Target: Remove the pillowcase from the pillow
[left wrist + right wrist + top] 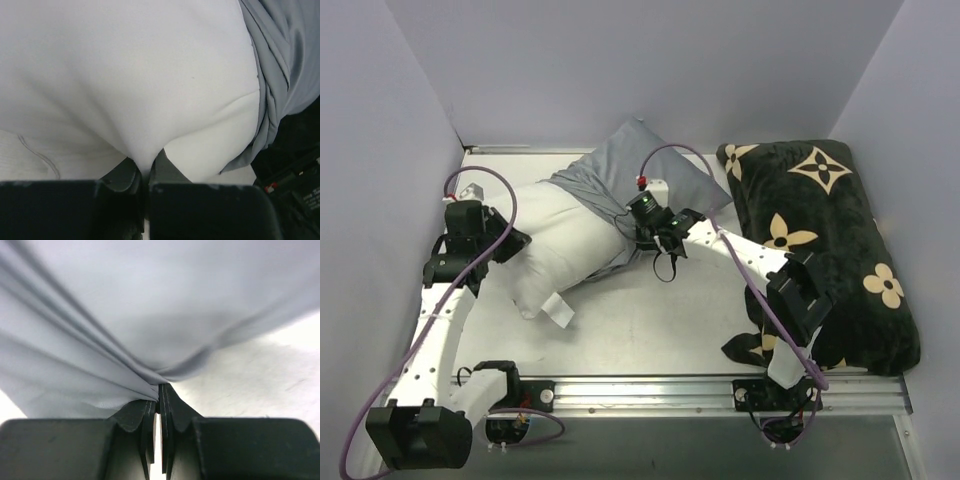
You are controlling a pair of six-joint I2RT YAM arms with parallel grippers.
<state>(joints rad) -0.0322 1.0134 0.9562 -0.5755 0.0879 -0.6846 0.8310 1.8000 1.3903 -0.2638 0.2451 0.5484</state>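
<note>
White table [650, 330], pale lilac walls on 3 sides, metal rail [720, 390] along the near edge. The pillow [555, 235] lies diagonally at left-centre, approx half of it bare. The pillowcase [655, 165] covers only the far end. It bunches in folds across the pillow's middle, w/ its far corner pointing at the back wall. A black cushion [830, 240] w/ tan flowers sits at right, out of the job; the right arm reaches across its near-left edge.

Left gripper [145, 172]: jaws pressed together on a pinch of the pillow's bare white end, and the fabric puckers into them. Prob an anchor, so the pillow doesn't travel w/ the cloth.

Right gripper [159, 392]: jaws nipped tight on a gathered fold of the blue-grey cloth, by the bunched edge. Creases fan out from the pinch, so the cloth looks to be under pull.

Judgement: mid-strip, roughly halfway. The 2 grips oppose each other along the pillow's length, one holding the filling and one holding the cover, which explains the spacing. Next move needs the right arm to draw the cloth off toward the far end while the left holds firm. Risks: the thin cloth slips from the pinch, or the pillow drags along and the left loses its small fold.
</note>
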